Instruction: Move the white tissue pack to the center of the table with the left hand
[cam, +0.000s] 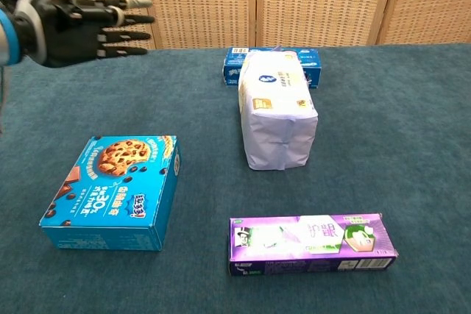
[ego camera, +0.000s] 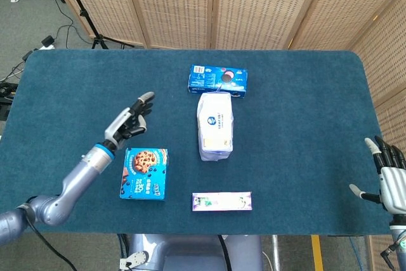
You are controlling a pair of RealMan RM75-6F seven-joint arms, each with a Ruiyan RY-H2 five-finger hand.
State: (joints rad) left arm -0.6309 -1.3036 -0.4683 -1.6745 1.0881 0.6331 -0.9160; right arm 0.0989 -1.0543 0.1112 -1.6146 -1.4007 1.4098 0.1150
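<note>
Tissue pack (ego camera: 215, 125) lying near mid-table (ego camera: 298, 106), just in front of the blue biscuit box (ego camera: 217, 79), well clear of either hand. Left hand (ego camera: 129, 120) raised off to the left, fingers spread, holding nothing. Right hand (ego camera: 388, 174) at the table's right edge, fingers apart, empty. Cookie box (cam: 114, 188) front left, purple carton (cam: 311, 240) in front.

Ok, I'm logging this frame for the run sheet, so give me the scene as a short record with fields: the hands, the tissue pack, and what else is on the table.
left hand: raised over the table's left part, fingers spread, holding nothing
right hand: at the table's right edge, fingers apart, holding nothing
white tissue pack: lying near the table's middle, untouched
dark blue box: just behind the pack
cookie box: front left
purple box: front, near the edge
table: teal cloth
</note>
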